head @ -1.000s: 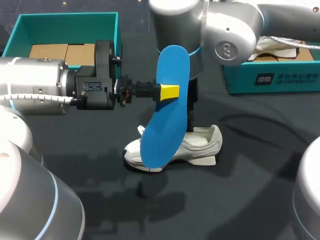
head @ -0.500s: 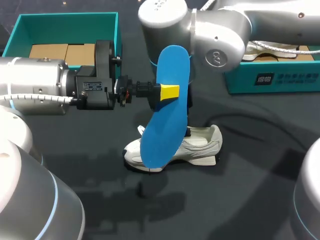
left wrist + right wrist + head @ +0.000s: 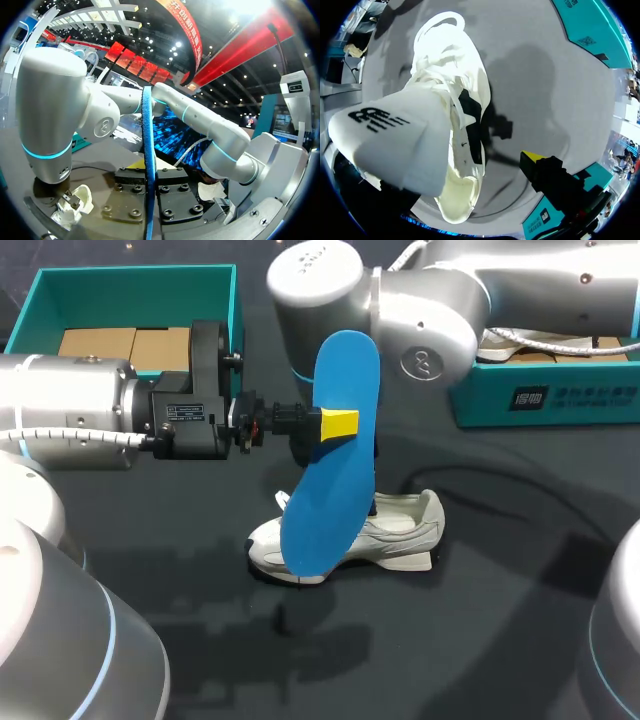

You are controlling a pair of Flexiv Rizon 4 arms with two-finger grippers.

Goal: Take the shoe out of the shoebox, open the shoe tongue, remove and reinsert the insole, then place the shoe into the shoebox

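My left gripper [image 3: 338,425] is shut on the blue insole [image 3: 335,465] and holds it upright above the table. In the left wrist view the insole [image 3: 148,150] stands edge-on between the fingers. Below and behind it, the white shoe [image 3: 400,532] lies on the dark table. My right arm [image 3: 420,315] comes down behind the insole to the shoe, so its gripper is hidden in the head view. The right wrist view shows the shoe [image 3: 455,125] close up, its white tongue [image 3: 390,145] lifted. That gripper stands open, with one yellow-tipped finger [image 3: 547,172] beside the shoe and the other hidden.
A teal shoebox [image 3: 232,300] with cardboard inserts stands at the back left. A second teal box [image 3: 545,395] at the back right holds another white shoe [image 3: 540,338]. The dark table [image 3: 480,640] stretches in front of the shoe.
My right arm's upper joints have swung leftward over the shoe. The left gripper, the insole and the shoe stay where they were.
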